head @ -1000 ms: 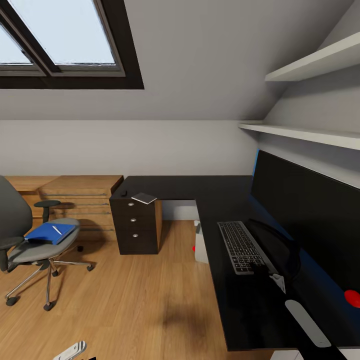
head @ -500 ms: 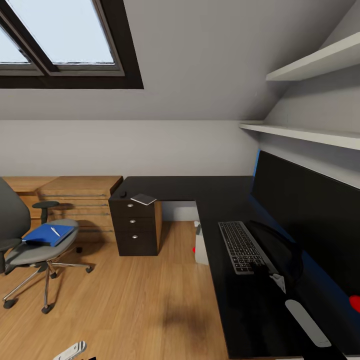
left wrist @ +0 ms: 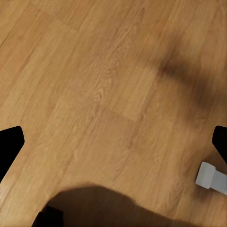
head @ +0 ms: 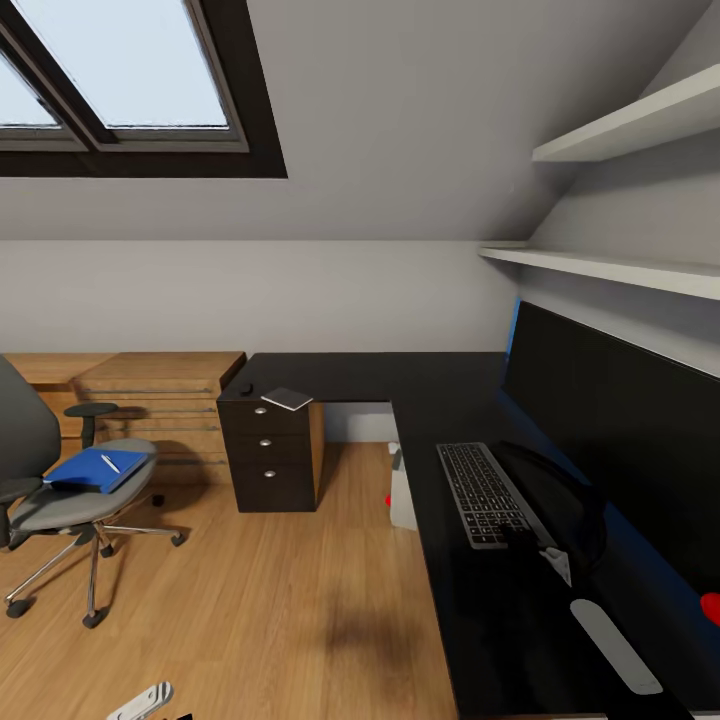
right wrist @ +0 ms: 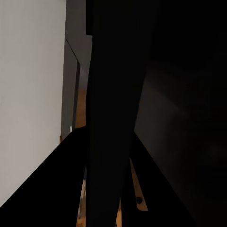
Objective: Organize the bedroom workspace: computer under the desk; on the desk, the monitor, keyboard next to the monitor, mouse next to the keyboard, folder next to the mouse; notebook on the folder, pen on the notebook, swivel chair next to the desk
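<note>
The swivel chair (head: 60,505) stands on the floor at the left, apart from the desk (head: 380,375). On its seat lies the blue folder (head: 98,468) with the pen (head: 110,463) on top. The notebook (head: 288,398) and the mouse (head: 246,387) rest on the desk above the drawer unit. The keyboard (head: 487,493) lies in front of the monitor (head: 610,430). The computer (head: 402,490) stands under the desk. My left gripper (left wrist: 113,142) hangs open over bare floor. In the right wrist view mostly dark shapes show, and its fingers cannot be made out.
A wooden dresser (head: 160,400) stands against the back wall between chair and desk. Two white shelves (head: 600,265) hang above the monitor. A pale part of my right arm (head: 615,645) lies over the desk's near end. Wood floor (head: 280,610) stretches between chair and desk.
The whole head view has shifted slightly, so the chair sits a little further left in the picture. None of the things themselves has moved.
</note>
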Robot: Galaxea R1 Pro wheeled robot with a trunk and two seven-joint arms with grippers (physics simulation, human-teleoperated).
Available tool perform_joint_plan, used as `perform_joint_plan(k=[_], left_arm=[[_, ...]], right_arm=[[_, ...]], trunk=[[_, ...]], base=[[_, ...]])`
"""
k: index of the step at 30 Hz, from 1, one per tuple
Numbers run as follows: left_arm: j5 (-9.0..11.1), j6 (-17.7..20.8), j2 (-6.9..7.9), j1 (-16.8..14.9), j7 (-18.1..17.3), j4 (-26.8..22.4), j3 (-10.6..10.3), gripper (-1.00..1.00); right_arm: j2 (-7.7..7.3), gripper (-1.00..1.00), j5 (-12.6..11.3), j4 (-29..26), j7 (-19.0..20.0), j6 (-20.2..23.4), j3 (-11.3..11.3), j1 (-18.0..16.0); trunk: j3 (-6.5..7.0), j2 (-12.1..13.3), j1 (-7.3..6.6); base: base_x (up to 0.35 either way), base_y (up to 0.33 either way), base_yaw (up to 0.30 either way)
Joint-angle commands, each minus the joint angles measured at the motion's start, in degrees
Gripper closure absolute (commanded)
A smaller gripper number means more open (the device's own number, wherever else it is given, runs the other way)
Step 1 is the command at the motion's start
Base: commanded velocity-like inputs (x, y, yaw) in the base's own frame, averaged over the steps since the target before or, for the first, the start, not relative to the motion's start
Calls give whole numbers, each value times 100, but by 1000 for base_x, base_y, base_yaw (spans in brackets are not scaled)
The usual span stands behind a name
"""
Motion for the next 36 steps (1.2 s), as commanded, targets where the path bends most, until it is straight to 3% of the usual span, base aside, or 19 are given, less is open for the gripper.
perform_joint_plan(k=[1,5,6,12,36], left_arm=[[54,33,0,2,17,-14,6,-100],[54,33,3,2,16,-14,7,-100],[54,33,5,2,16,-14,8,-100],[50,33,4,2,12,-9,6,-100],[46,42,0,2,29,-5,0,-100]], right_arm=[[-5,100,-23,13,-239,2,19,-1],[-4,100,-22,13,-244,-1,19,-1],[-3,-100,-21,13,-246,-3,19,-1],[3,-100,-16,13,-248,-3,25,-1],[15,-100,-25,-26,-222,0,50,-1]], trunk=[[-6,-3,1],[-6,-3,1],[-6,-3,1],[-6,-3,1],[-6,-3,1]], base=[[0,0,0],[0,0,0],[0,0,0],[-81,0,0],[-288,0,0]])
